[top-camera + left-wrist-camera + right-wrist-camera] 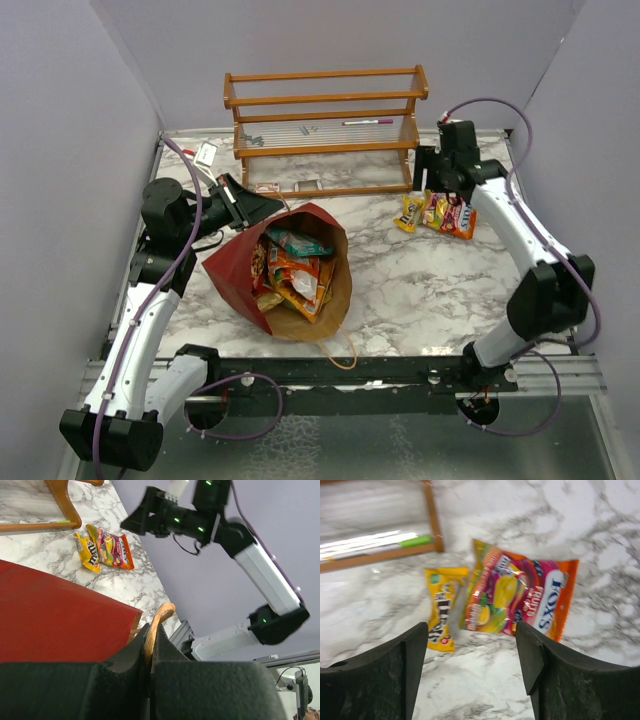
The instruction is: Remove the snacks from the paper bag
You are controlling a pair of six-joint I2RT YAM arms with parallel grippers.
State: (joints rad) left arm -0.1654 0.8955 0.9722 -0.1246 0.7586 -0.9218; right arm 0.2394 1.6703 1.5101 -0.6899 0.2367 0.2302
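Both arms wear smooth white shells between chunky black joints, the left arm [140, 335] and the right arm [505, 215] alike. A thin purple cable [490, 99] loops along each. Tiny green lights [199, 529] glow on the right one's black wrist. The right gripper [471, 627] has fingers [380, 680] shaped like blunt matte black wedges.

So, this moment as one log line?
left gripper: shut on dark red paper bag | right gripper: open over orange and yellow packets | bag: more packets inside
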